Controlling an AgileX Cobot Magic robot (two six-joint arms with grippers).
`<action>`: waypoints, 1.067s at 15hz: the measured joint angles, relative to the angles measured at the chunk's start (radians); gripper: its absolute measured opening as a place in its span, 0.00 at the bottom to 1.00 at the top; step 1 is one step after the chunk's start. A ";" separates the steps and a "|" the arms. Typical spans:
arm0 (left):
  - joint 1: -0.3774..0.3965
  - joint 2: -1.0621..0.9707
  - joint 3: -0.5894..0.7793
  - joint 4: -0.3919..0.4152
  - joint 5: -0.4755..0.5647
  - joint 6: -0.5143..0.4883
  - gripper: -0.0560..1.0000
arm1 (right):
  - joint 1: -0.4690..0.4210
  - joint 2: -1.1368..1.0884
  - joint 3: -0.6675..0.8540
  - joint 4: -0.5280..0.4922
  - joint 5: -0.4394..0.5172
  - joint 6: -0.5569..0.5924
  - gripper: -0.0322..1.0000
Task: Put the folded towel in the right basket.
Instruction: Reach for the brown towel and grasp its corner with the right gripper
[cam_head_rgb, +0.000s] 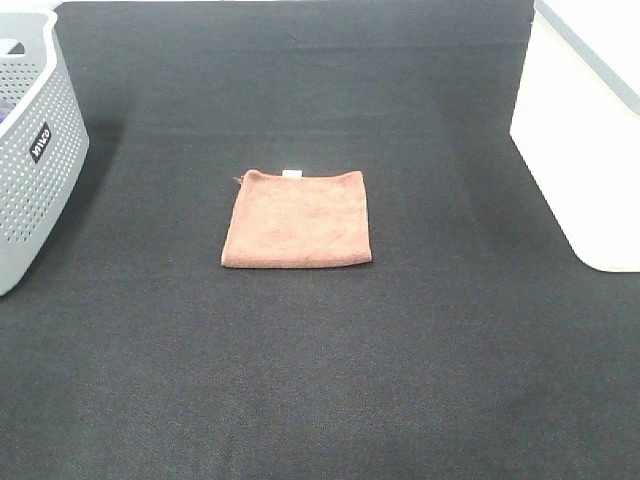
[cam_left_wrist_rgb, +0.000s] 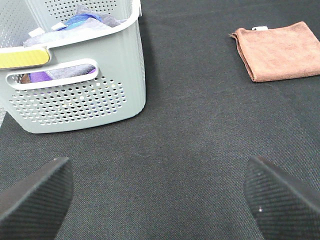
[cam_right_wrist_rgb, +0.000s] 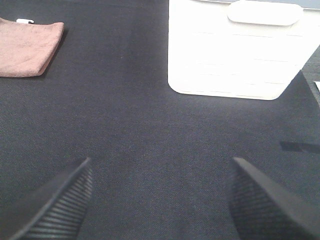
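The folded towel (cam_head_rgb: 298, 219) lies flat on the black table mat, near the middle, with its small white tag on the far edge. It also shows in the left wrist view (cam_left_wrist_rgb: 278, 52) and the right wrist view (cam_right_wrist_rgb: 27, 47). The right basket (cam_head_rgb: 590, 140) is white with a grey rim and stands at the right edge; the right wrist view shows its side (cam_right_wrist_rgb: 235, 55). My left gripper (cam_left_wrist_rgb: 157, 200) is open and empty over bare mat, well away from the towel. My right gripper (cam_right_wrist_rgb: 160, 200) is open and empty, short of the white basket. Neither arm shows in the exterior view.
A grey basket with dotted holes and a black label (cam_head_rgb: 30, 160) stands at the left edge; in the left wrist view (cam_left_wrist_rgb: 75, 75) it holds blue and purple cloth. Black mat (cam_head_rgb: 320, 380) covers the table around the towel.
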 joint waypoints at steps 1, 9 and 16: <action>0.000 0.000 0.000 0.000 0.000 0.000 0.89 | 0.000 0.000 0.000 0.000 0.000 0.000 0.71; 0.000 0.000 0.000 0.000 0.000 0.000 0.89 | 0.000 0.000 0.000 0.000 0.000 0.000 0.71; 0.000 0.000 0.000 0.000 0.000 0.000 0.89 | 0.000 0.000 0.000 0.000 0.000 0.000 0.71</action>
